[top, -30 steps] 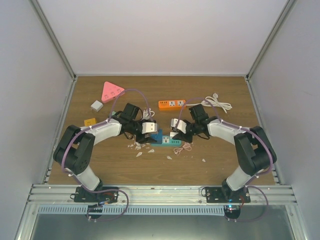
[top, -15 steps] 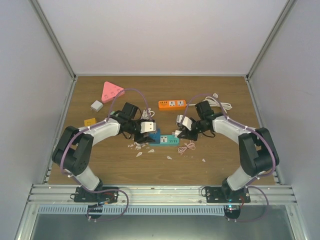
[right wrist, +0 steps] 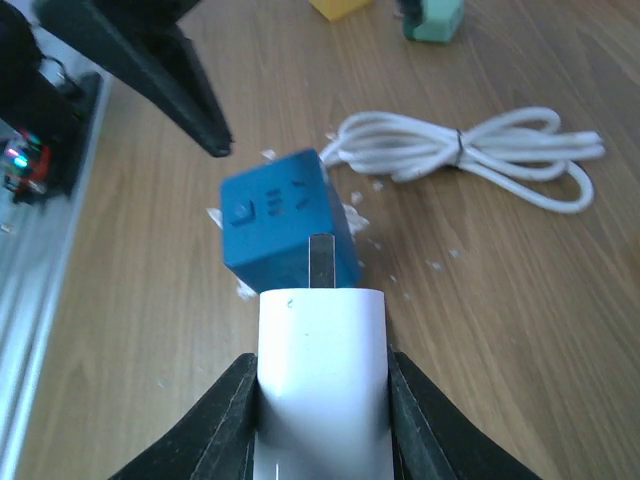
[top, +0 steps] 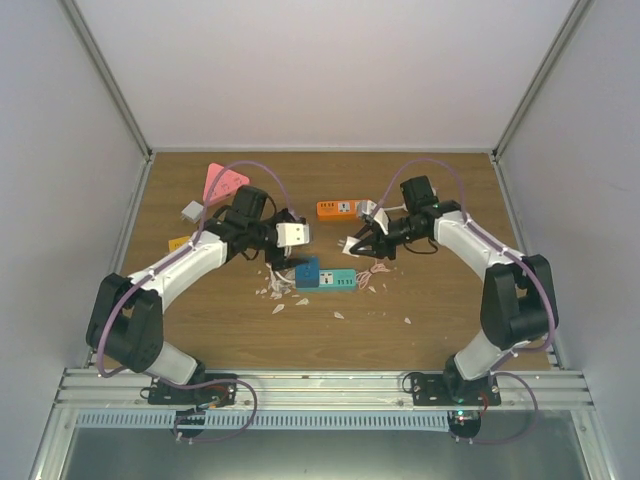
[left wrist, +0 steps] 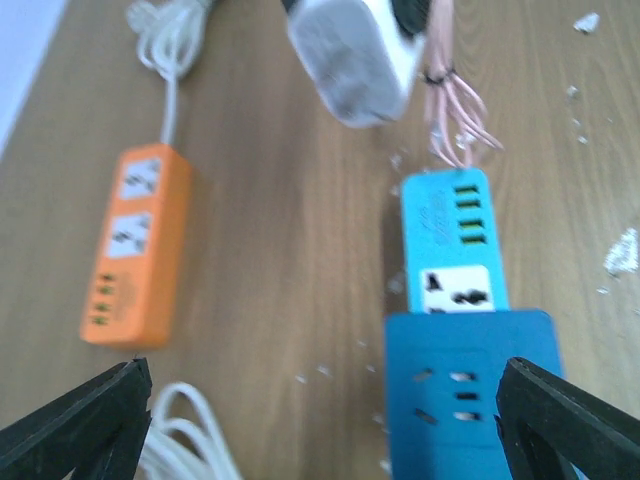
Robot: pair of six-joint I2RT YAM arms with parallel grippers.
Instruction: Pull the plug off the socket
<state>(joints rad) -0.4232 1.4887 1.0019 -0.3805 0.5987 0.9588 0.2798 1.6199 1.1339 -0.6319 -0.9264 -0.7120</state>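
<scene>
Right pincer (right wrist: 322,420) clamped on white plug (right wrist: 322,350); prong bare, plug held in air, clear of teal socket strip (top: 340,279). Left pincer (left wrist: 320,425) spread wide, gripping nothing, hovering over strip's blue block (left wrist: 468,390). Judgement: unplugging looks done; at most, plug left to set down. Wooden desk (top: 450,300) littered with white flecks (top: 277,296) near strip. Orange strip (top: 344,208) and white cord (top: 440,207) lie farther back. Pale walls (top: 320,70) enclose desk on three sides.

A robot lab cell: plain white walls (top: 330,70), aluminium frame (top: 116,90), wooden table (top: 450,300), two arms (top: 190,262) bolted to a rail (top: 320,385).
</scene>
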